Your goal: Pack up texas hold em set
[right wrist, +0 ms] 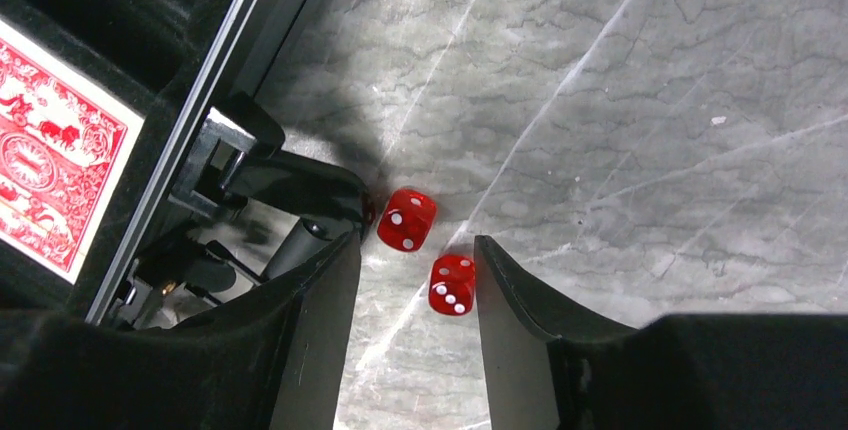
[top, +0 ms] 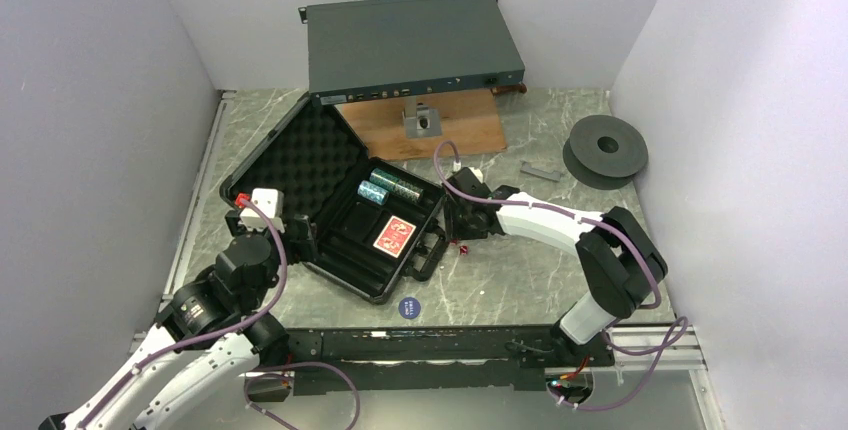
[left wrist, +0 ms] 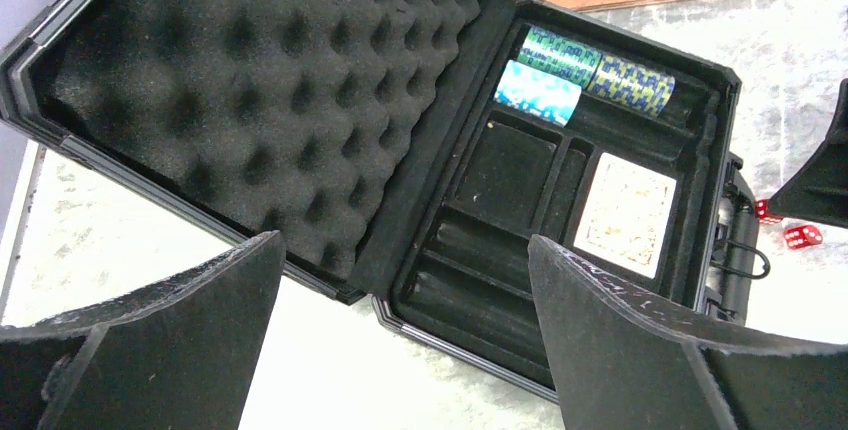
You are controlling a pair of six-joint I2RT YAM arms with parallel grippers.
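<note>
The black briefcase (top: 305, 155) lies open on the table (top: 520, 270) in front of your left arm. Its foam-lined lid is laid back to the left and its handle faces right. In the tray, the chip stacks (top: 392, 188) lie on their sides at the far end, and the red-backed card deck (top: 394, 235) sits in a compartment next to the handle side. The blue disc (top: 411, 307) lies on the table just in front of the case. Your left gripper (left wrist: 405, 250) hovers over the case's near left edge, fingers spread wide and holding nothing. Your right gripper (right wrist: 418, 242) is down at the table just right of the handle. Its fingers (right wrist: 520, 330) are apart and straddle one red die (right wrist: 452, 284), which sits against the right one with a gap on the other side. A second die (right wrist: 406, 219) lies just beyond the tips.
</note>
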